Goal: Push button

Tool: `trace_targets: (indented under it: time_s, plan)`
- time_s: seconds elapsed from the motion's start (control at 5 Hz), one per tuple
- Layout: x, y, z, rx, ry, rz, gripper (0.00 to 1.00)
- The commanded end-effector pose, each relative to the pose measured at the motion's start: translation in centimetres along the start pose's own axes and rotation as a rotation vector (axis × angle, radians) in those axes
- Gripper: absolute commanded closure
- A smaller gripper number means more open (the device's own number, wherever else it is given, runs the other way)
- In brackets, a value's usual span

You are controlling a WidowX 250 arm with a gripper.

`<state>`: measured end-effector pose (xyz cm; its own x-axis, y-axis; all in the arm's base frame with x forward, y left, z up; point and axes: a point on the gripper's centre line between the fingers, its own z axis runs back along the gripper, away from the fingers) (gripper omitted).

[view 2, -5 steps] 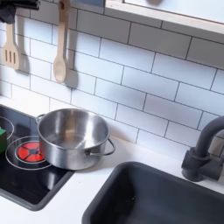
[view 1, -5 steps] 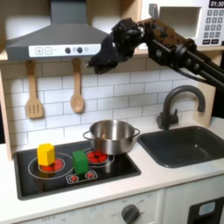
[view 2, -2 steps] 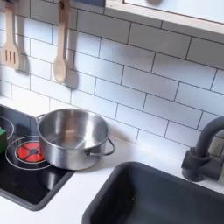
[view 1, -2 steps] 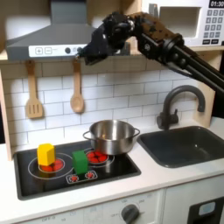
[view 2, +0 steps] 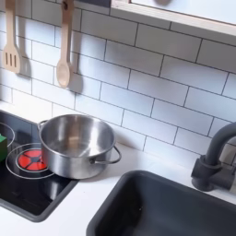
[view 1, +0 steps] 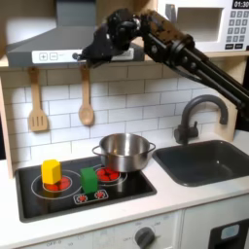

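Note:
The range hood [view 1: 53, 39] carries a row of small buttons [view 1: 46, 56] along its front strip, at the upper left of the first exterior view. My black gripper [view 1: 86, 55] reaches in from the first exterior view's right and its tip sits against that strip, at the right end of the button row. The fingers look pressed together with nothing held. Which button the tip touches is hidden by the gripper itself.
A steel pot [view 1: 124, 152] [view 2: 77, 143] stands on the stove, with a yellow block [view 1: 51, 173] and a green block [view 1: 88, 179] beside it. A spatula [view 1: 37, 102] and a wooden spoon [view 1: 86, 102] hang below the hood. Sink [view 1: 209, 160] and faucet [view 1: 195, 117] lie to the first exterior view's right.
The gripper has moved up and toward the first exterior view's left, from below the hood's right end to the button strip. The arm has left the second exterior view's top left corner.

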<state>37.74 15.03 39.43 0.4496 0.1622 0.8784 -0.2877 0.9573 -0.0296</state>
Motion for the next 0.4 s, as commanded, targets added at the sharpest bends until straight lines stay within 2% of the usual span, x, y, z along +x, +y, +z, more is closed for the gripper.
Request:
trace_targets:
  time_s: [0.0, 0.2]
  plan:
    - [0.66, -0.40, -1.00, -0.025, 0.008, -0.008, 1.00]
    - [0.90, -0.48, -1.03, -0.029, 0.005, -0.010, 1.00]
